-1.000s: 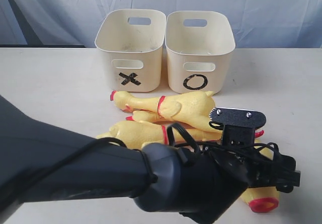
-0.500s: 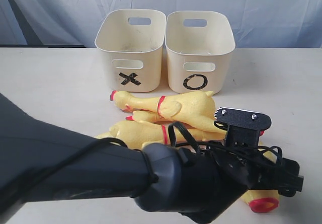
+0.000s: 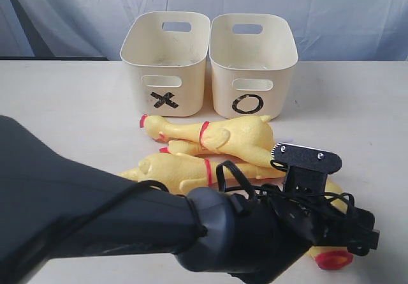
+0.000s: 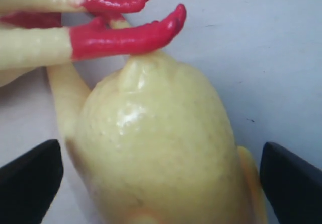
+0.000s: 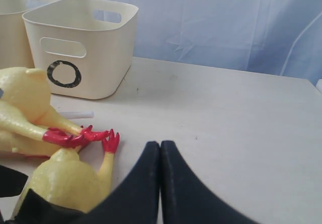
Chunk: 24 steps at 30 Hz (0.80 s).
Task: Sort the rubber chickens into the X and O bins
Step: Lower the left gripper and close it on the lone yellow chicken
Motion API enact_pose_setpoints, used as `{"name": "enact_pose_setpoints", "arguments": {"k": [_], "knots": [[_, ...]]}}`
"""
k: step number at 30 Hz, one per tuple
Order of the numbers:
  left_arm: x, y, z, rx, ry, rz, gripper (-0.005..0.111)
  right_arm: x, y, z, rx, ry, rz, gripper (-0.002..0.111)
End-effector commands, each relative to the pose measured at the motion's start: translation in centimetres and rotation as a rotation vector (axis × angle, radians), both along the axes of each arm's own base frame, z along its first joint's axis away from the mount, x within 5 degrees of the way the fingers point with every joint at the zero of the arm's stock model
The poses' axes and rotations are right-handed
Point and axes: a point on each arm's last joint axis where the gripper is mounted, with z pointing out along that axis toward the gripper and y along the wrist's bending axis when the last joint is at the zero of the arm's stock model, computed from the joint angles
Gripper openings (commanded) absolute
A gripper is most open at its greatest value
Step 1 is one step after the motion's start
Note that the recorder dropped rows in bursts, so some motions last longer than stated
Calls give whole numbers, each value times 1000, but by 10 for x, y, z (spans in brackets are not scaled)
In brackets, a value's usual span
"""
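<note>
Two long yellow rubber chickens (image 3: pixel 217 136) (image 3: pixel 172 169) lie in front of the bins. A third chicken (image 3: pixel 331 257) lies at the front right, mostly under my left arm (image 3: pixel 255 233). In the left wrist view my left gripper (image 4: pixel 161 183) is open, with this chicken's fat body (image 4: pixel 156 148) between its black fingers (image 4: pixel 30 178), apart from both. Red feet (image 4: pixel 121 35) lie just beyond. A whitish tube end (image 5: pixel 75 115) shows behind the chickens. The X bin (image 3: pixel 143 60) and the O bin (image 3: pixel 280 73) stand side by side. My right gripper (image 5: pixel 160 148) is shut and holds nothing.
A pale blue cloth (image 3: pixel 331 9) hangs behind the cream table (image 3: pixel 64 105). The left arm's black bulk fills the front left of the exterior view and hides the table there. Bare tabletop (image 5: pixel 226 113) lies ahead of my right gripper.
My left wrist has moved slightly right and down over the front right chicken. The chickens and bins have not moved.
</note>
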Motion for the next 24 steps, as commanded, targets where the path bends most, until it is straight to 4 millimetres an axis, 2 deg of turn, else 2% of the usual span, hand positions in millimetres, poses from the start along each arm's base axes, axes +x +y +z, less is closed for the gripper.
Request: {"name": "enact_pose_setpoints", "arguments": {"k": [1,6,14,24], "knots": [[3,0,0,-5,1,1,101,0,0,1,0,-18,-5,-1],[3,0,0,-5,1,1,85,0,0,1,0,-18,-5,-1],[4,1,0,-1,-4,11,42,0,0,1,0,-18,-5,-1],[4,1,0,-1,-6,13,18,0,0,1,0,-16,-5,-1]]}}
